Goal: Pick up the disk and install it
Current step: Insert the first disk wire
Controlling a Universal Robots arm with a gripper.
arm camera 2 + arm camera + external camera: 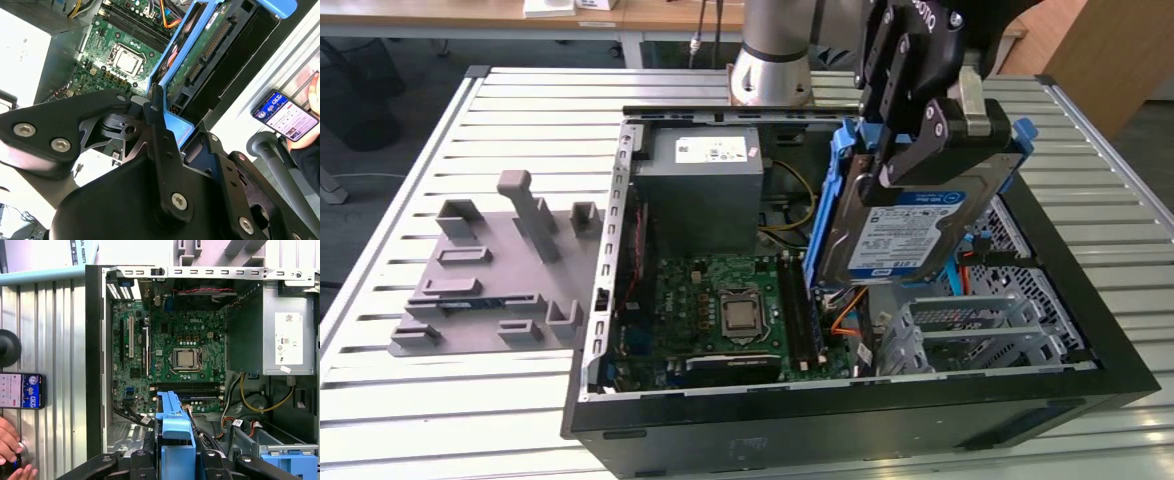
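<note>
The disk, silver-grey with a blue-and-white label and blue bracket rails, hangs tilted on edge above the open computer case. My gripper is shut on its upper end, one black finger on each face. In the second wrist view the disk's green circuit-board side and a blue rail run away from the gripper. The first wrist view has the blue bracket between the fingertips, over the motherboard's edge.
Inside the case lie the motherboard, a grey power supply box and a silver drive cage with a blue latch. A grey fixture plate sits at the exterior view's left. A hand holds a phone beside the case.
</note>
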